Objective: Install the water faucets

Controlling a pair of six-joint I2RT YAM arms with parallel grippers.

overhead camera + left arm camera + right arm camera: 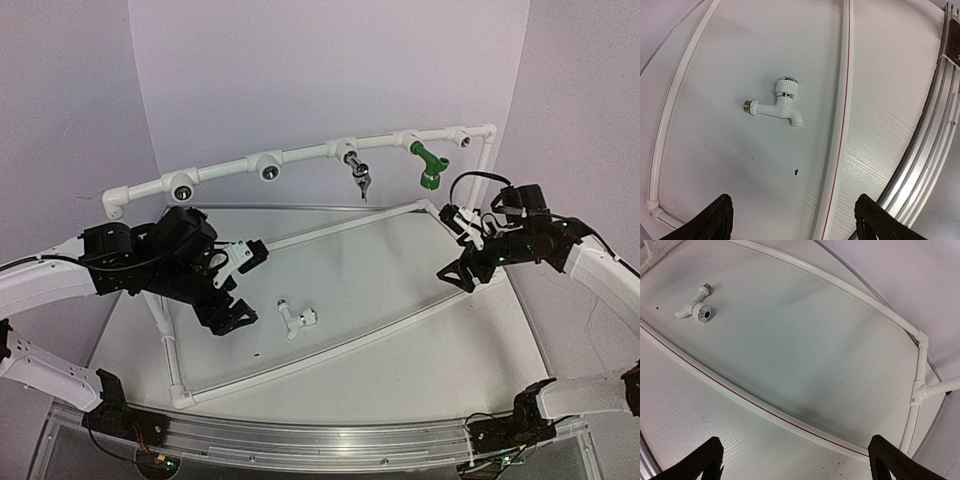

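A small white faucet (297, 319) lies loose on the table inside the pipe frame; it also shows in the left wrist view (779, 102) and in the right wrist view (696, 309). A green faucet (430, 165) and a chrome faucet (358, 172) hang from sockets on the raised white pipe rail (300, 155). My left gripper (228, 317) hovers just left of the white faucet, jaws wide open and empty (795, 220). My right gripper (468, 275) is open and empty (795, 460) over the frame's right side, far from the white faucet.
The pipe frame's floor pipes (330, 350) ring the white faucet. Three rail sockets stand bare: far left (181, 187), left of middle (269, 170) and far right (464, 141). An aluminium rail (320, 440) runs along the table's near edge.
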